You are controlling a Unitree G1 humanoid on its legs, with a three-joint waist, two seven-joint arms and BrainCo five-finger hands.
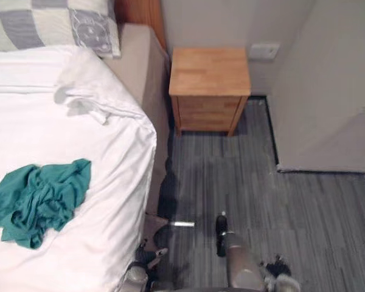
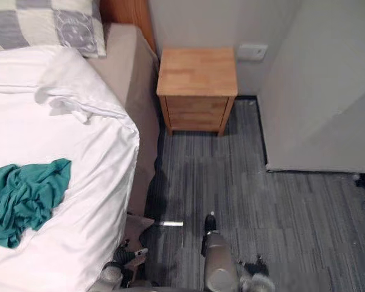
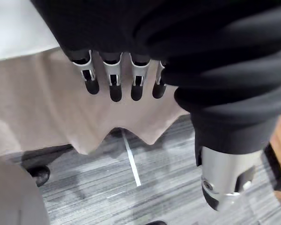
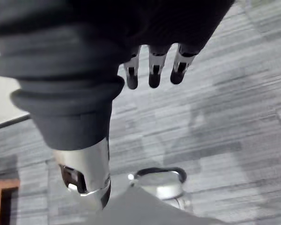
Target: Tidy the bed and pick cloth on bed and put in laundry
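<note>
Nothing done yet, I'd judge: cloth [image 1: 39, 198] lies bunched on the bed [image 1: 140, 73], and the duvet [image 1: 85, 103] is rumpled near the pillow [image 1: 48, 24]. My left hand [image 3: 114, 77] hangs by the bed skirt [image 3: 47, 117], my right hand [image 4: 153, 70] over the floor [image 1: 261, 201]. Fingers on both are slack and empty. The cloth is well apart from both, up on top.

Wooden nightstand [image 1: 210, 85] stands on grey carpet [image 1: 280, 207].

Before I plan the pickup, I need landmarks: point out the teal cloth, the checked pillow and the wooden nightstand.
teal cloth [image 1: 39, 198]: left eye view, middle of the crumpled heap.
checked pillow [image 1: 21, 27]: left eye view, a grey patch.
wooden nightstand [image 1: 210, 70]: left eye view, its top.
</note>
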